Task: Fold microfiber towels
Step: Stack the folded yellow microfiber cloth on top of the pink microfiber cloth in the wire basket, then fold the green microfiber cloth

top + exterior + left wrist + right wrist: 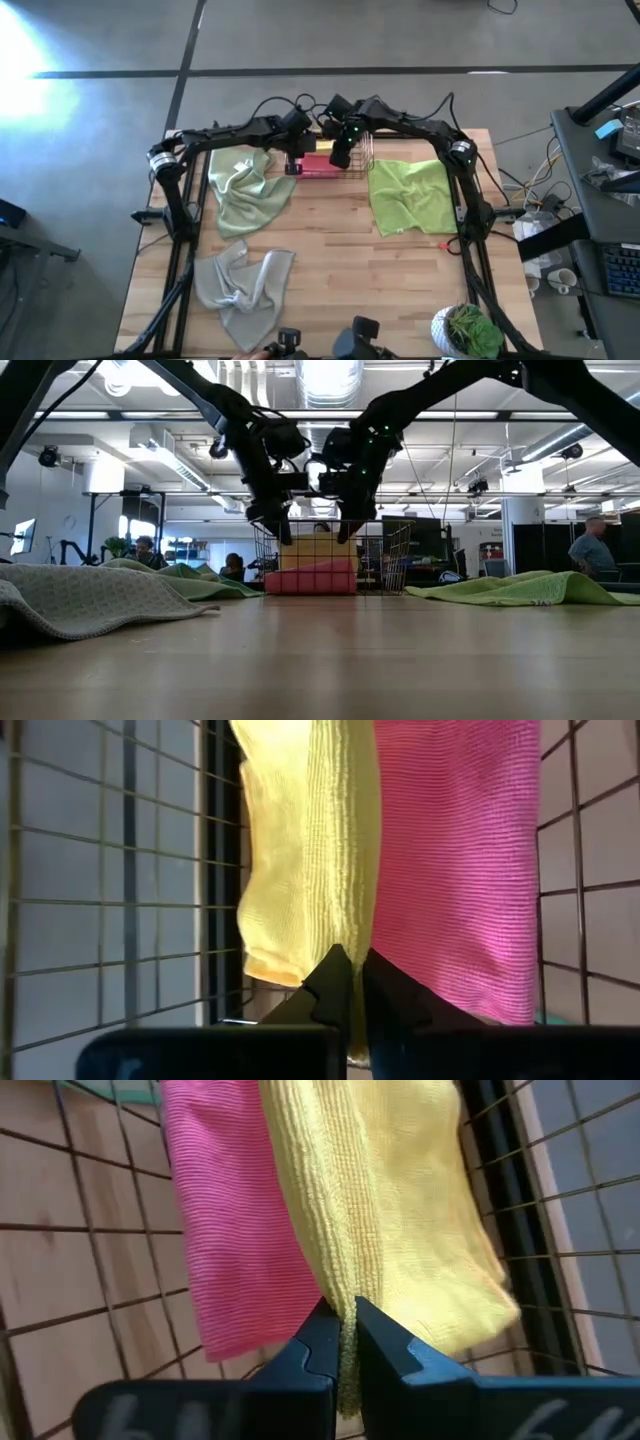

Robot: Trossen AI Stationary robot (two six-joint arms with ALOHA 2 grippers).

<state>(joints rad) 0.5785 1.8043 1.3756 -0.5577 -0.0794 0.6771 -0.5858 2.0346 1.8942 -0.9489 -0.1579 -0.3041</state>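
- From the high view, we see both grippers at the far middle of the table, over the copper wire basket: the left gripper at its left end, the right gripper just beside it. A pink towel shows in the basket with a sliver of yellow behind it. Three towels lie loose and rumpled on the wooden table: a pale sage green towel on the left, a lime green towel on the right, and a grey-beige towel nearer the front left. None looks folded, so we judge most of the task is still to do.
- In the low view, both arms reach down into the basket, where the pink towel lies under the yellow towel. The spread cloths sit well apart on either side.
- In the left wrist view, the left gripper has its fingers pinched narrowly on an edge of the yellow towel, which hangs beside the pink towel inside the wire walls.
- In the right wrist view, the right gripper likewise clamps the yellow towel along a fold, with the pink towel touching it.
- We judge the yellow towel is being put down in the basket by both arms; the folding of the three loose towels remains.
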